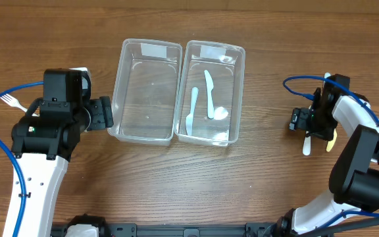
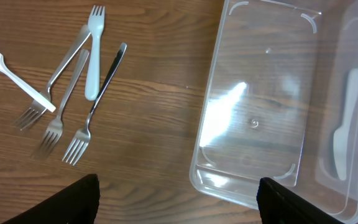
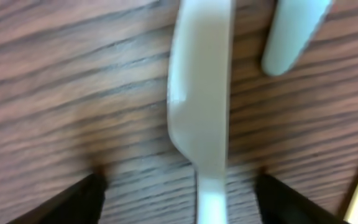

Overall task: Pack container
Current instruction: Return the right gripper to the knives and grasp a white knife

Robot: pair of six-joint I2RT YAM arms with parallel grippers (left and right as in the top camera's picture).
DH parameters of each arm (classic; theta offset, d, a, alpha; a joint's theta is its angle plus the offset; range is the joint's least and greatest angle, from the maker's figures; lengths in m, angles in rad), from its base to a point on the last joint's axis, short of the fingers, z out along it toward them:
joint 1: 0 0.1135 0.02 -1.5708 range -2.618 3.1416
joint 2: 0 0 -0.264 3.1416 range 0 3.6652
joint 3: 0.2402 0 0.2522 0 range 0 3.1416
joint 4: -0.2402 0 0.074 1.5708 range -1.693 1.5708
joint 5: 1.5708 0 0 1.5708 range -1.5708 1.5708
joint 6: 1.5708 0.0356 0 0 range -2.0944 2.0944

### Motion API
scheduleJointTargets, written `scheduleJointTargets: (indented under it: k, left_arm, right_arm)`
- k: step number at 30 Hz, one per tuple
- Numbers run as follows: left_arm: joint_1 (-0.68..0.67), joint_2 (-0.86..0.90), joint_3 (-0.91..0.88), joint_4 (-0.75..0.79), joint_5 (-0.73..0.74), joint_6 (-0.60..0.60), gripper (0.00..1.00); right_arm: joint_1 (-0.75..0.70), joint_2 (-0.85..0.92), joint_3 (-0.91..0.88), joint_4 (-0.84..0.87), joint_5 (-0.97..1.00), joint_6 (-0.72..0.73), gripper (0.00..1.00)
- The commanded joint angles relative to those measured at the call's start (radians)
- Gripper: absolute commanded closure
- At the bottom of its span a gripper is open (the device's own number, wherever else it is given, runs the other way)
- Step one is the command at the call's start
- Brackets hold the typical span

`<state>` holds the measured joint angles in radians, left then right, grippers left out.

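Two clear plastic containers stand side by side mid-table. The left container [image 1: 125, 66] [image 2: 207, 99] is empty. The right container [image 1: 241, 72] holds white plastic cutlery [image 1: 209, 92], two knives. My left gripper [image 1: 104, 113] [image 2: 179, 205] is open and empty, just left of the empty container's near corner. My right gripper [image 1: 308, 126] [image 3: 179, 202] is open, low over the table at the right. A white plastic utensil [image 3: 201, 93] [image 1: 306, 146] lies on the wood between its fingers, touching neither.
Several forks, metal ones [image 2: 73, 93] and white plastic ones [image 2: 94, 56], lie on the table left of the empty container. One white fork [image 1: 10, 101] shows at the far left. Another pale utensil [image 3: 294, 34] and a yellowish one [image 1: 332, 139] lie by the right gripper.
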<state>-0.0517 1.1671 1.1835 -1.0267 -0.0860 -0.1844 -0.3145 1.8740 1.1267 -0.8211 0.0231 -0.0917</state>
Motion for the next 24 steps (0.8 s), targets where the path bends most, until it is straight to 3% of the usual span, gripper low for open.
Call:
scheduleJointTargets:
  k: [1,9,24]
  left_arm:
    - [0.003,0.0,0.02,-0.002,0.009,0.005,0.19]
    - [0.003,0.0,0.02,-0.002,0.009,0.005,0.2]
    - [0.003,0.0,0.02,-0.001,0.009,0.005,0.2]
  right_arm:
    - [0.0,0.06,-0.019,0.016,-0.055,-0.006,0.36]
    - [0.0,0.06,-0.019,0.025,-0.055,-0.006,0.65]
    - [0.0,0.06,-0.012,0.035,-0.074,-0.002,0.96]
